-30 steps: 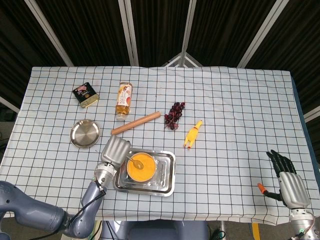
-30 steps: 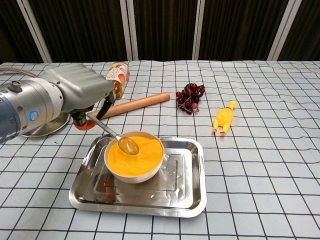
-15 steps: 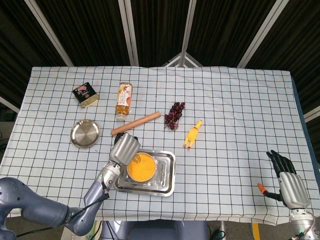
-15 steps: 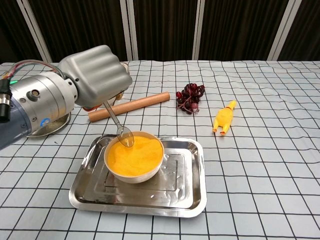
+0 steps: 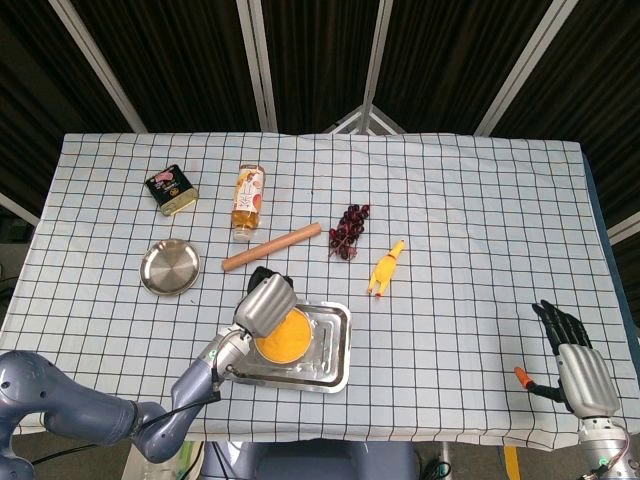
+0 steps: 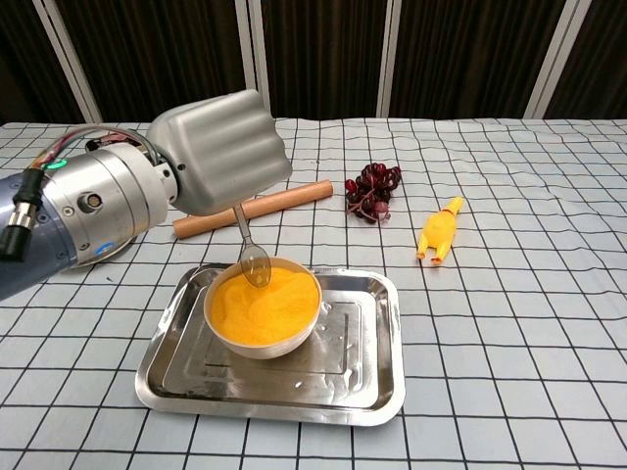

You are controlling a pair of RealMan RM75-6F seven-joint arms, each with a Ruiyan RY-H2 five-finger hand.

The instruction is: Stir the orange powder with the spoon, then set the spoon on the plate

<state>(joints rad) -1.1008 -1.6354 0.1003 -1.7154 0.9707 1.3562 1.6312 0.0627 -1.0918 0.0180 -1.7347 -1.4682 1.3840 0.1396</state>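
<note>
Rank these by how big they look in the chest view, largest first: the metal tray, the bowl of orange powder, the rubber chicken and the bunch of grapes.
1. Metal tray
2. Bowl of orange powder
3. Rubber chicken and bunch of grapes: these look about alike, and both lie farther from the camera, so I leave them unranked.

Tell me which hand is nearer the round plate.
Left. The left hand holds the spoon over the bowl, a short way right of the plate; the right hand sits at the table's far right edge.
</note>
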